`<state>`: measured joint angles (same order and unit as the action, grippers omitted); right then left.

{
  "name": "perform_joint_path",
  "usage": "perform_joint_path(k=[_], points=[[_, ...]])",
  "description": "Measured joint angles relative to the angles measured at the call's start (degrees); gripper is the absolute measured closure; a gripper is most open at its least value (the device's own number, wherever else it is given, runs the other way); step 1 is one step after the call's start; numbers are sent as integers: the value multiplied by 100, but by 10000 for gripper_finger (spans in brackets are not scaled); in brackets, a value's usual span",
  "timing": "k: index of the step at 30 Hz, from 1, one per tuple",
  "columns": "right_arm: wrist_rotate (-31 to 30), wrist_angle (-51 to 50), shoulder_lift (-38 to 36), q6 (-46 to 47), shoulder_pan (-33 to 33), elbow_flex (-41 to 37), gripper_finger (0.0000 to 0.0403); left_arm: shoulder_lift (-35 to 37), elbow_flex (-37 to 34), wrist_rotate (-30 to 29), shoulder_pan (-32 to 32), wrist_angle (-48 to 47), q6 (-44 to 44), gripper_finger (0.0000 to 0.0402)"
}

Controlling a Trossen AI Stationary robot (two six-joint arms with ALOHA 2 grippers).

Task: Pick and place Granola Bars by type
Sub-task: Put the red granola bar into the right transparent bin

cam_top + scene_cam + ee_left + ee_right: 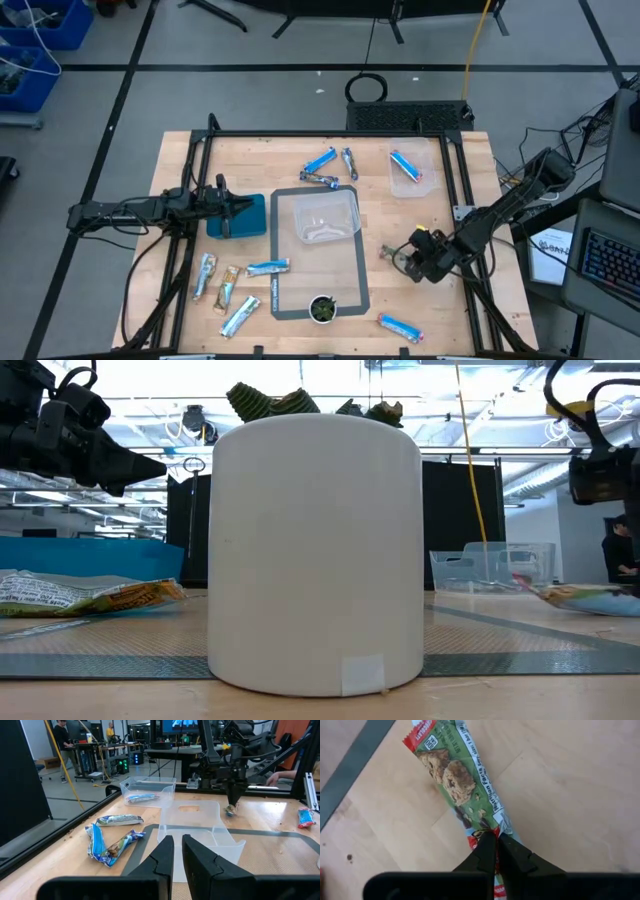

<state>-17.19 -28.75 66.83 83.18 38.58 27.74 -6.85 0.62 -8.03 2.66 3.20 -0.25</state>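
Note:
My right gripper [493, 840] is shut on a green-and-red wrapped granola bar [465, 780] lying on the wood right of the grey mat [352, 292]. My left gripper [177, 852] waits at the table's left over a blue pad [245, 215], fingers slightly open and holding nothing. More granola bars lie flat on the table: three at the far middle [320, 160], several at the near left [228, 288], one at the near right [400, 326]. Another blue one lies in the clear bin [408, 172] at the far right. My right gripper pinches the bar near its middle between its two fingertips. The fingers come slanting down from the table's right side, roughly in line with the bar's length. The rest of the bar lies flat on the wood on both sides of the fingers.
A clear empty-looking bin [322, 215] stands on the grey mat in the table's middle. A white cup with a small green plant [322, 308] stands at the mat's near edge. A black frame [455, 180] borders the table. Bare wood lies around my right gripper.

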Motion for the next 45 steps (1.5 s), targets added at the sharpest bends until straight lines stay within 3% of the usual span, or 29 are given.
perform_joint_path(k=[13, 25, 36, 45], points=[[-741, 228, 2, -521, -257, -334, 399, 2, 0, -2, 0, 0, -2, 360], [-1988, 293, 15, -1195, -261, -353, 403, 2, 0, 0, 0, 0, -2, 360], [-2393, 327, 8, -1654, -266, -347, 403, 2, 0, -1, -1, 0, 0, 360], [-3087, 480, -133, -2367, -266, -338, 403, 2, 0, -1, 0, 2, -1, 360]])
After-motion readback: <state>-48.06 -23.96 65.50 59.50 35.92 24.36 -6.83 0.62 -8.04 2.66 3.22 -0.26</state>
